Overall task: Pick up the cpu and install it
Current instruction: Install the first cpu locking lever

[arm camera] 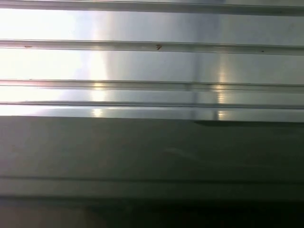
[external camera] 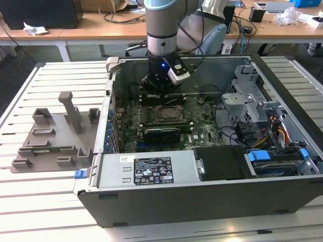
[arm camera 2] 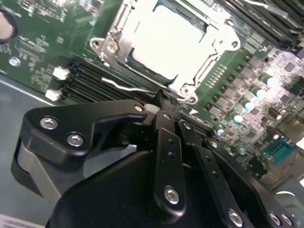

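My arm came down into the open PC case, which lay on its side on the slatted alu table. Taking the CPU socket on the green mobo as my landmark: the grey fixture tray sat outside the case, well apart from the socket, toward the exterior view's left. The drive cage and cable bundle were on the far side of the socket, toward the exterior view's right. The PSU w/ its label lay between the socket and the case's near wall.

My gripper hung just beside the socket, on the side away from the PSU, low over the board. In the second wrist view my gripper showed its black linkages drawn in, and the fingers were together at the tip w/ no gap that I could see and nothing between them. The tip sat at the edge of the socket's metal bracket, near a thin wire lever; touching or not, I couldn't tell.

The cpu was already in the socket, silver top up and glaring under the light, framed by the bracket. RAM slots ran beside the socket.

In the first wrist view I saw the table slats and a dark panel.
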Available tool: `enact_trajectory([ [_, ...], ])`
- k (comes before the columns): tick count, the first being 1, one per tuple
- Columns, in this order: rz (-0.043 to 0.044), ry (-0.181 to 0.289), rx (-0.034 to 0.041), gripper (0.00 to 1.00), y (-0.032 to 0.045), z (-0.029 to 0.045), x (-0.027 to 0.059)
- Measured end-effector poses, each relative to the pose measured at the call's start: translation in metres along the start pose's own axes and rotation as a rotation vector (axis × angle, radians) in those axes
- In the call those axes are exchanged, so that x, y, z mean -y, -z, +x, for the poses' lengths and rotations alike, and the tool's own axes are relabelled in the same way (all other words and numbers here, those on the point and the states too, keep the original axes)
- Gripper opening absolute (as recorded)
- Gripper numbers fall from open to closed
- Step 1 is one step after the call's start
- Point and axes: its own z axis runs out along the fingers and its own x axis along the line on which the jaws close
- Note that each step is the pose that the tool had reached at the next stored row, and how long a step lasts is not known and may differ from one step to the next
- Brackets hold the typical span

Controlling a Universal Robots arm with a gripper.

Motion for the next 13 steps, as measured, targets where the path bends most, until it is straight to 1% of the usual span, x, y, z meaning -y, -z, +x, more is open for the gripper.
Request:
enact_trajectory([
  [3, -0.0002, 0.000, -0.0011, 0.11, -0.0007, -0.0093, 0.0001],
  [6, 0.0004, 0.000, -0.0018, 0.11, -0.0021, -0.0135, 0.0001],
  [10, 0.0027, 0.000, -0.0033, 0.11, -0.0059, -0.0212, 0.0001],
  [13, 0.0033, 0.001, -0.0034, 0.11, -0.0063, -0.0245, 0.0002],
])
